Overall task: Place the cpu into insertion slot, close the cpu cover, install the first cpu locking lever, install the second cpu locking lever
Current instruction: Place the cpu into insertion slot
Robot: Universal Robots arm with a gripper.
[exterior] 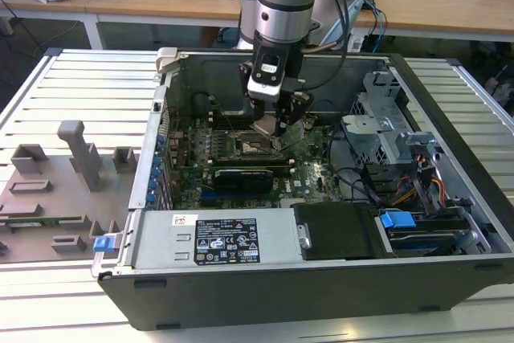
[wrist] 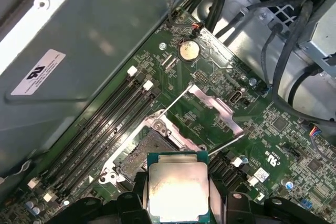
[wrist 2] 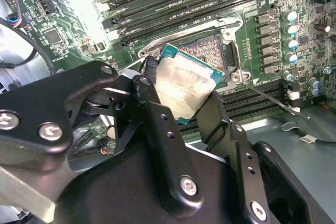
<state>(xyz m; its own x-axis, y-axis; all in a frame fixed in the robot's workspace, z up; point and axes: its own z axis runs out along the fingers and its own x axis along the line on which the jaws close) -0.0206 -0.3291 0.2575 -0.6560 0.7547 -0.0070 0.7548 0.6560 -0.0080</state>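
cpu (wrist 2: 185,88) clamped in the claw (wrist 2: 182,93), held just above the uncovered insertion slot (wrist 2: 209,51)

The exterior view looks steeply down on the computer case (exterior: 265,295) from six o'clock. Both wrist views sit close, sharing the insertion slot (wrist 2: 210,51) (wrist: 139,150) and cpu (wrist 2: 184,85) (wrist: 177,190).

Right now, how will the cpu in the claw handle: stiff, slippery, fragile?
The cpu looks like a stiff flat plate, so it probably won't flex in the claw. Its smooth metal top and thin gripped edges suggest it could slip if tilted. Small and thin, it's likely light.
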